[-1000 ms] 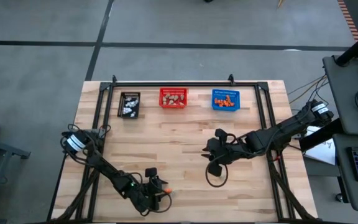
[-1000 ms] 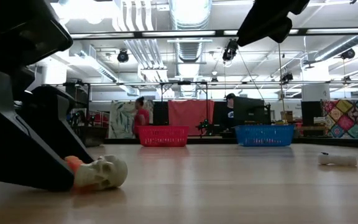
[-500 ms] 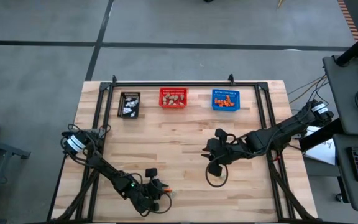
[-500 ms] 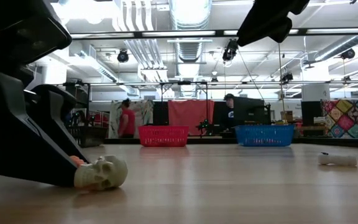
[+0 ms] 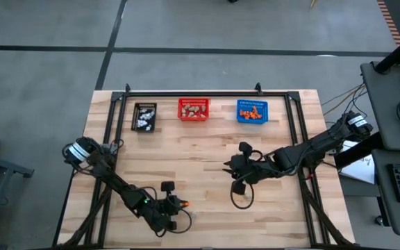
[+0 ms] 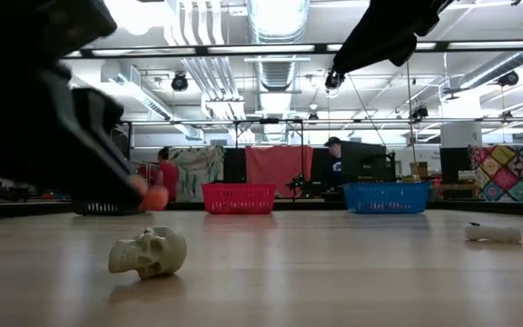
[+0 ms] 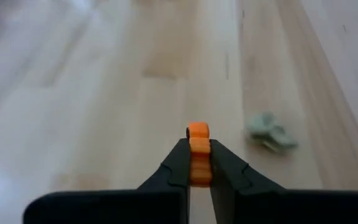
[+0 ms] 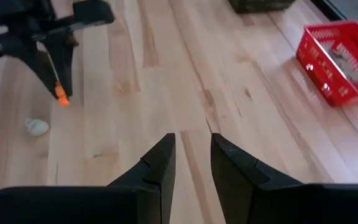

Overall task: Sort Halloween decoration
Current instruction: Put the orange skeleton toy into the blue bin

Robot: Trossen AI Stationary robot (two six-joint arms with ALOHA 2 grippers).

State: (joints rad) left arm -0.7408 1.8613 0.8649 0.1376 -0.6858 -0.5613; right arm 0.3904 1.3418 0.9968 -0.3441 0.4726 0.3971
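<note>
Orange trinket (image 5: 182, 203) sits pinched in my left gripper (image 5: 180, 204), near the table's (image 5: 207, 153) six o'clock edge from above. Low down, the trinket hangs clear above the pale skull (image 6: 149, 252). My right gripper (image 8: 188, 152), idle at centre, holds its jaws partly open on nothing.
</note>
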